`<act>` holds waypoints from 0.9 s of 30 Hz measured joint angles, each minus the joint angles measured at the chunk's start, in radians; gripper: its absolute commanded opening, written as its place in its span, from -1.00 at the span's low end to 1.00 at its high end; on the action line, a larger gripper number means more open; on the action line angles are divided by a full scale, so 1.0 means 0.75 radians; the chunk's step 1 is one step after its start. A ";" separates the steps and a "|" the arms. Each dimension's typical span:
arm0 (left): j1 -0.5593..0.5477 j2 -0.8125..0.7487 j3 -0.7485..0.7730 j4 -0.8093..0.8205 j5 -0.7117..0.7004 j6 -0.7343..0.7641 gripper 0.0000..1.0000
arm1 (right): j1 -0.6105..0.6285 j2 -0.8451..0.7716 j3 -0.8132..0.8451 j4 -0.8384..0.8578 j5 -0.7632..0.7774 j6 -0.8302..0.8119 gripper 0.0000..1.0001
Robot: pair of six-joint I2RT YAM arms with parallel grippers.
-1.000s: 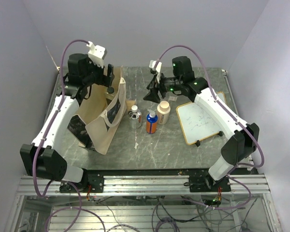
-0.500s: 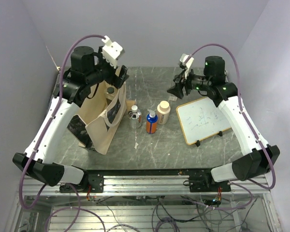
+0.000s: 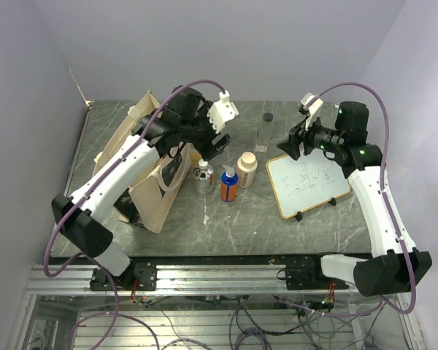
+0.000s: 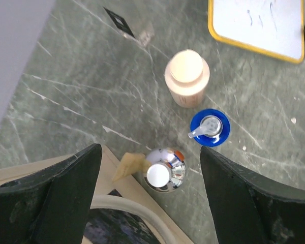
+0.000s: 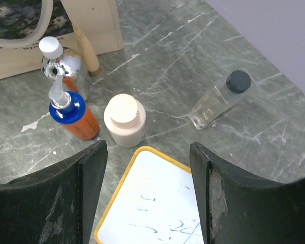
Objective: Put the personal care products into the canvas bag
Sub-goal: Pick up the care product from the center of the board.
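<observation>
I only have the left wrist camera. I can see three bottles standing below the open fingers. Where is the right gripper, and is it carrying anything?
Observer: The right gripper hangs open and empty over a corner of the whiteboard, to the right of the bottles.
Operator: Is there a bottle I can barely see at the top of my picture?
Observer: Yes, a clear bottle with a dark cap lies on its side beyond the cream jar.
Operator: And the bag?
Observer: The bag stands upright to the left of the silver bottle, and the left arm reaches across above it.
</observation>
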 measured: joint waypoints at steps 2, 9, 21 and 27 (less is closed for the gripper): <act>-0.013 0.040 0.017 -0.047 -0.017 0.013 0.71 | -0.009 -0.013 -0.003 -0.001 -0.006 -0.001 0.32; -0.042 0.190 0.078 -0.201 -0.111 0.019 0.67 | -0.010 -0.017 -0.011 -0.001 -0.037 0.002 0.33; -0.056 0.332 0.140 -0.382 -0.262 0.018 0.59 | -0.014 -0.010 -0.025 0.001 -0.061 0.006 0.34; -0.056 0.371 0.142 -0.418 -0.289 0.010 0.60 | -0.020 -0.010 -0.033 0.004 -0.075 0.014 0.35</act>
